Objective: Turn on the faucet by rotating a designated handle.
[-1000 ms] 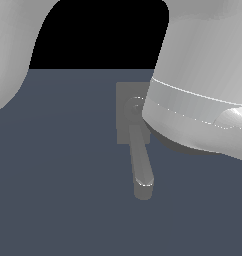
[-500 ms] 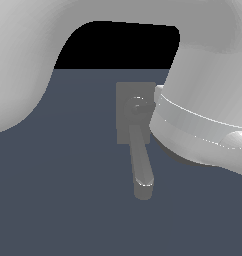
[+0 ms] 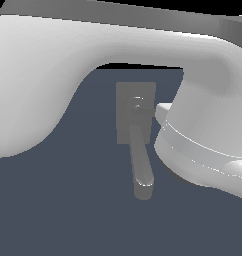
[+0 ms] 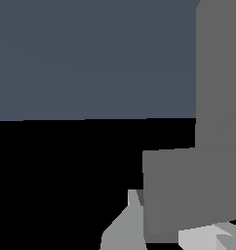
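The matte grey faucet (image 3: 136,112) has a flat base plate, a round hub and a thick spout (image 3: 142,165) that runs toward the camera. My white arm (image 3: 203,135) looms close beside its right in the exterior view and hides the gripper there. I cannot make out the handle in that view. In the wrist view two pale fingertips (image 4: 121,230) show at the frame's edge, with the gripper (image 4: 166,235) around or beside a flat grey faucet part (image 4: 188,193). I cannot tell which part it is, or whether the fingers touch it.
A plain dark blue-grey floor (image 3: 68,210) lies under the faucet. A broad white arm link (image 3: 48,75) spans the upper part of the exterior view. In the wrist view a tall grey slab (image 4: 220,73) rises beside the part near the fingers.
The arm has swung further across the exterior view, and its links now cover the top and more of the right. The faucet and its spout look unmoved.
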Tool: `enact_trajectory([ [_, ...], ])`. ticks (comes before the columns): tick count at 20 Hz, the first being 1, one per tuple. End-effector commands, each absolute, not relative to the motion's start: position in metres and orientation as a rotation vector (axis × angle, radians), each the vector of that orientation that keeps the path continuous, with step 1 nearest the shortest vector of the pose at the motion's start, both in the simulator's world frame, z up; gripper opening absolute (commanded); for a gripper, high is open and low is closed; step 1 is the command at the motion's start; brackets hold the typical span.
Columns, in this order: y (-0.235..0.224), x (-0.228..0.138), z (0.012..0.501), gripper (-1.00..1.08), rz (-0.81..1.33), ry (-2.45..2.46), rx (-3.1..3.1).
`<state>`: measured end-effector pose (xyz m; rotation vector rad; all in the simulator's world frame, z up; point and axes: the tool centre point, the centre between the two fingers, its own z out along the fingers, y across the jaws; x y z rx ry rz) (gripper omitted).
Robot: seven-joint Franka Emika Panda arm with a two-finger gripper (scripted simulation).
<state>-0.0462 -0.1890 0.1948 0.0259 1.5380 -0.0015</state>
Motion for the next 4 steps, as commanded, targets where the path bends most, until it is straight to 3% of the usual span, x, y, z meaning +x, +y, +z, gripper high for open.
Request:
enact_trajectory([
  [1, -0.1857, -0.0445, 0.1763, -1.00, 0.013, 1.561, 0.018],
  [4, -0.1868, -0.0445, 0.1666, -1.00, 0.015, 1.571, 0.014],
])
